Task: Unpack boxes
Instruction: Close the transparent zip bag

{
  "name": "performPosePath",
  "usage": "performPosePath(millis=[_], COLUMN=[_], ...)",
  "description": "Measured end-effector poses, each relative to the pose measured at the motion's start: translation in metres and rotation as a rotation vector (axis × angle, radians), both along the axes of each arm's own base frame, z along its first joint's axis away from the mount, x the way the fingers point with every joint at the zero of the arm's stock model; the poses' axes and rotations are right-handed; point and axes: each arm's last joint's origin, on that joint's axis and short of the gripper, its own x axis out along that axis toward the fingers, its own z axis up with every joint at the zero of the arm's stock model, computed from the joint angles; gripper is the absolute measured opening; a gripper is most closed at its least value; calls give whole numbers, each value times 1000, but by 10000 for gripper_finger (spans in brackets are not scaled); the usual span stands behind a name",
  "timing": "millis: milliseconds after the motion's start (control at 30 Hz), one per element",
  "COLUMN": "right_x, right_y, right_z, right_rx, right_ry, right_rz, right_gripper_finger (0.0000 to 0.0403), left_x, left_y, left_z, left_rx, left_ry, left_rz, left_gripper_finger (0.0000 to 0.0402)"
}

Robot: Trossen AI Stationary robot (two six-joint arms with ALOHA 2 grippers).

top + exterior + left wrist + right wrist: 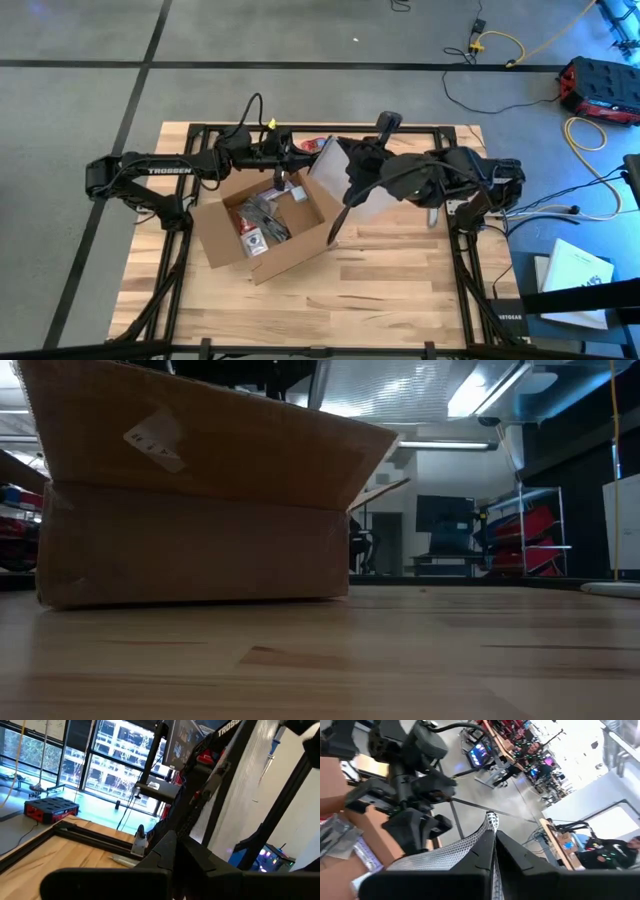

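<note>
The brown cardboard box (258, 238) rests on its base on the wooden table with its flaps open. In the low view the box (190, 510) fills the left. Inside it lie several packets (264, 220) and a small red-and-blue object (255, 242). My right gripper (352, 172) (492, 851) is shut on a clear, silvery plastic bag (372, 195), held up beside the box's far right corner. My left gripper (175, 862) is shut and hovers level above the box's far edge; its fingers hold the bag's left edge. My right gripper pinches an edge of the silvery bag (489, 826) between its two shut fingers. A tip of the bag pokes out past the fingertips, and the rest spreads away beside them (437, 855). The bag is lifted above the table; its lower end is hidden from view.
A black metal frame (320, 128) runs around the table's edges. A small red thing (318, 143) sits at the far edge between the arms. A white pen-like object (122, 861) lies on the wood past my left gripper. Bare wood (380, 285) lies near and right of the box.
</note>
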Motion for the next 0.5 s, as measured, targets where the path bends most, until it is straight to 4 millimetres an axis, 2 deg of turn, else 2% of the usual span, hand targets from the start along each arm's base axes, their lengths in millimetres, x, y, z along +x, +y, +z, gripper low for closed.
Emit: performPosePath(millis=[500], right_x=[-19], right_y=[-7], right_z=[18], right_rx=[-56], right_ry=[-42], right_rz=[-43], right_gripper_finger=[0], left_x=[0], left_y=[0], left_z=[-2], left_rx=[-5], left_ry=[15], left_rz=[-1], left_gripper_finger=[0])
